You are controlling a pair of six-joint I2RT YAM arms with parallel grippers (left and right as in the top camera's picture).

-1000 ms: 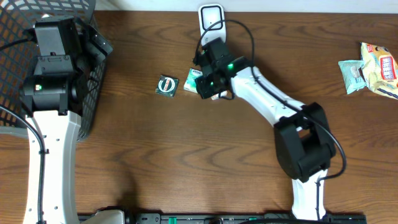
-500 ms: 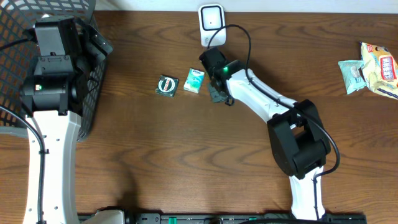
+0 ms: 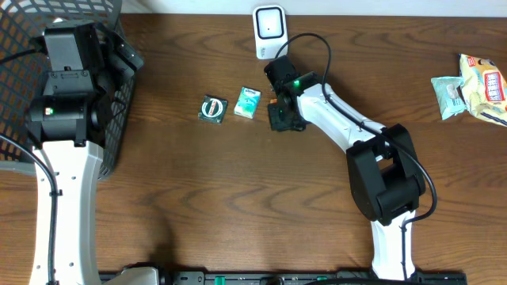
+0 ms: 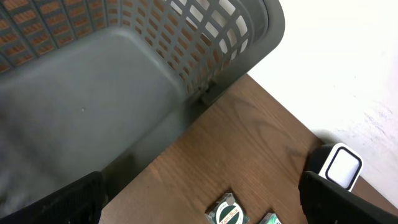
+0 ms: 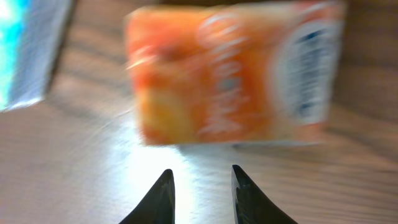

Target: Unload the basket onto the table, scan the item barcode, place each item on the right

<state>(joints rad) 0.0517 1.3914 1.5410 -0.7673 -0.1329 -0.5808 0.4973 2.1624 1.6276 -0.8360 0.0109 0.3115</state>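
An orange packet (image 5: 230, 74) lies flat on the wooden table, blurred, just beyond my right gripper's fingertips in the right wrist view. My right gripper (image 5: 200, 171) is open a little, with only bare table between its fingers. In the overhead view this gripper (image 3: 283, 117) hangs low just right of a teal box (image 3: 248, 103). The white barcode scanner (image 3: 269, 22) stands at the table's back edge. My left gripper (image 4: 199, 211) is wide open and holds nothing, beside the basket at the far left.
A dark green box with a round logo (image 3: 212, 108) lies left of the teal box. A grey mesh basket (image 3: 16, 47) fills the back left corner. Two snack packets (image 3: 475, 87) lie at the far right edge.
My right gripper has swung from over the teal box to the right and toward the front. The left arm has not moved.
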